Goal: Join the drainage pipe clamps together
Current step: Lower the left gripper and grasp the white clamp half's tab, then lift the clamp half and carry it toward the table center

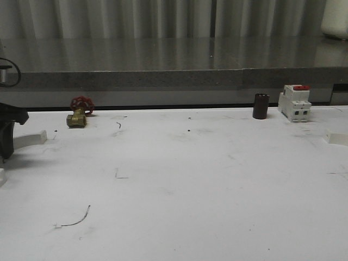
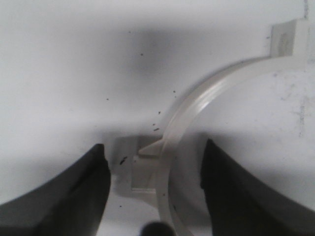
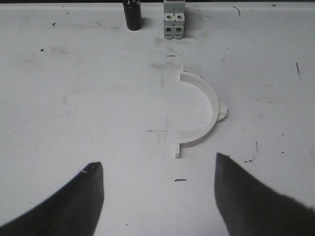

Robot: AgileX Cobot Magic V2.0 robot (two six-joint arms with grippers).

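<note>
We see our left pincer [image 2: 155, 196] spread apart, its two dark fingers [image 2: 59, 196] straddling one white clamp half [image 2: 197, 105] lying flat on the table [image 2: 59, 73]. Our right pincer [image 3: 157, 201] is apart too, the other clamp half [image 3: 204, 110] lying untouched just ahead.

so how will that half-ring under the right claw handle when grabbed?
The half-ring is thin white plastic, so probably light and slightly springy. It lies flat on the table, unlikely to roll. Smooth curved wall could slip; the side lug may aid grip.
</note>
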